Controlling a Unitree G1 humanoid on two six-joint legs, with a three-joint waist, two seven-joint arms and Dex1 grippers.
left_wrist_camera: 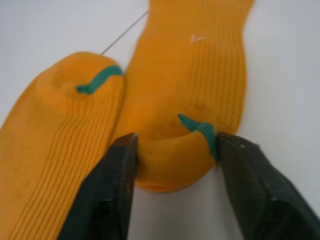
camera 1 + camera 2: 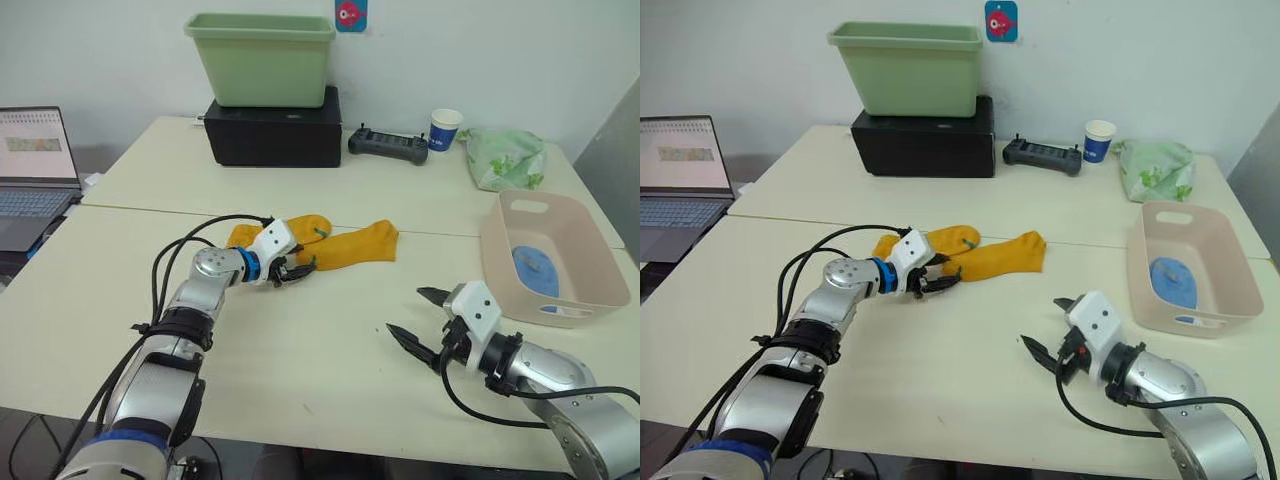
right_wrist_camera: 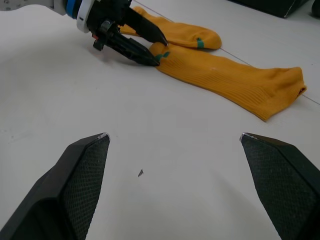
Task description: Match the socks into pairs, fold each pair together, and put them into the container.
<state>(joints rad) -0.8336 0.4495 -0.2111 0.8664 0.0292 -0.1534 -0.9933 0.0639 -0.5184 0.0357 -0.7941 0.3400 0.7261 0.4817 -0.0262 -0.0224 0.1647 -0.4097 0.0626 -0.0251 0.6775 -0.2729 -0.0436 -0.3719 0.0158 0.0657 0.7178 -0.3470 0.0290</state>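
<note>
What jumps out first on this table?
Two mustard socks lie mid-table, and the left hand has its fingers closing around one sock's toe. The right hand hovers open over bare table nearer the front. At the right edge a pink basin holds something blue.

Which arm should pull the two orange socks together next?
Left. The left gripper is already closing its fingers around one orange sock's toe, beside the other orange sock. The right gripper hovers open over bare table, apart from both.
</note>
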